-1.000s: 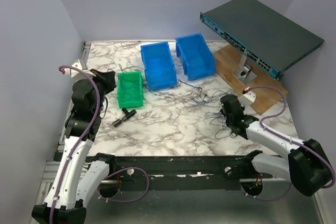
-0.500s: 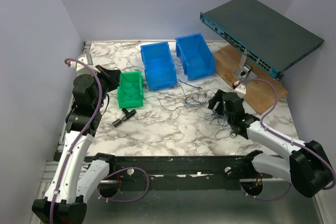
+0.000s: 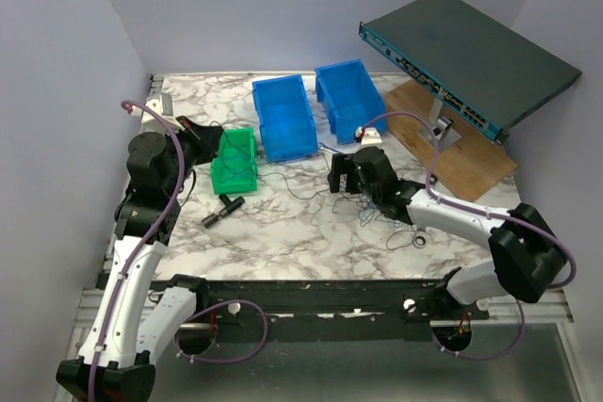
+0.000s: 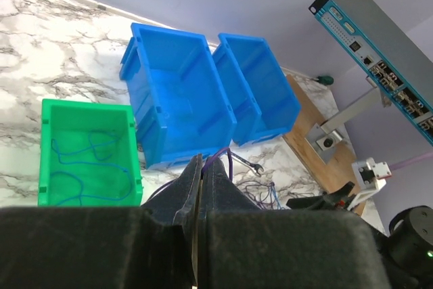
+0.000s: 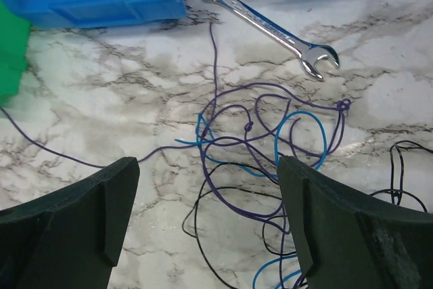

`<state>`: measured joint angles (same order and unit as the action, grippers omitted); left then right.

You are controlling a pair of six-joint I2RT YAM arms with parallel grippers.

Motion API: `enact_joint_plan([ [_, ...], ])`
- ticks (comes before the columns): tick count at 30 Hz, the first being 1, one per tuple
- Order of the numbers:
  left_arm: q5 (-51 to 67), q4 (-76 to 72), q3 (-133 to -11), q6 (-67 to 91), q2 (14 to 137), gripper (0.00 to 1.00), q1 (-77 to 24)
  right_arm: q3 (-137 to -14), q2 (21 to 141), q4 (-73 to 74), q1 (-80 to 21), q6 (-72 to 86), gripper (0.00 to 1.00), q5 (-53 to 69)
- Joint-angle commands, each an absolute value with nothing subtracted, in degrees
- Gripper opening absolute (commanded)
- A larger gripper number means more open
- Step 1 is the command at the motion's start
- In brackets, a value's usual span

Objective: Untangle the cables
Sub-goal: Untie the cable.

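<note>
W/ R claw standing wide over the cables and L claw pinching shut, prob. on a purple strand, I'm risking grabbing several loops and cinching the knot.

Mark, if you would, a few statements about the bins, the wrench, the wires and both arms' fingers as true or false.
1. The small green plastic bin holds a thin blue wire. True.
2. The silver open-ended wrench lies inside one of the two blue plastic bins. False: it lies on the marble-patterned table in front of them, and both blue bins look empty.
3. The right arm's fingers are clamped on the tangle of thin wires. False: they are spread open above it, holding nothing.
4. The left arm's fingers are pressed together. True: a thin purple wire appears pinched at their tips.
</note>
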<state>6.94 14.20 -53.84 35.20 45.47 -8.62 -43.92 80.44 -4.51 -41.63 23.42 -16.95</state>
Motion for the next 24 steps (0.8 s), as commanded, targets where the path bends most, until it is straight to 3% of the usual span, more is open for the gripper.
enact_joint_plan([
  [1,4.57,17.96,-57.21,32.27,43.21,0.0,-8.26,-45.77,84.32,-1.26,-41.43,22.43,0.92,-21.0],
  [8,1.18,21.85,-59.85,29.88,41.42,0.0,-8.26,-46.59,92.16,0.56,-41.39,24.77,0.91,-22.75],
  [12,-5.5,29.09,-65.29,24.23,41.73,0.0,-8.1,-44.83,95.07,2.49,-40.12,29.31,0.58,-31.84],
  [17,-17.34,34.1,-68.61,20.29,39.9,0.0,-6.82,-39.04,88.8,2.32,-36.35,40.09,0.18,-40.82],
  [19,-18.59,34.47,-68.38,19.71,39.25,0.0,-6.45,-36.84,84.74,2.41,-34.77,43.25,0.11,-43.67],
  [24,-17.61,35.38,-67.79,20.51,40.07,0.0,-6.07,-32.13,76.73,2.07,-31.49,48.45,0.09,-44.7],
])
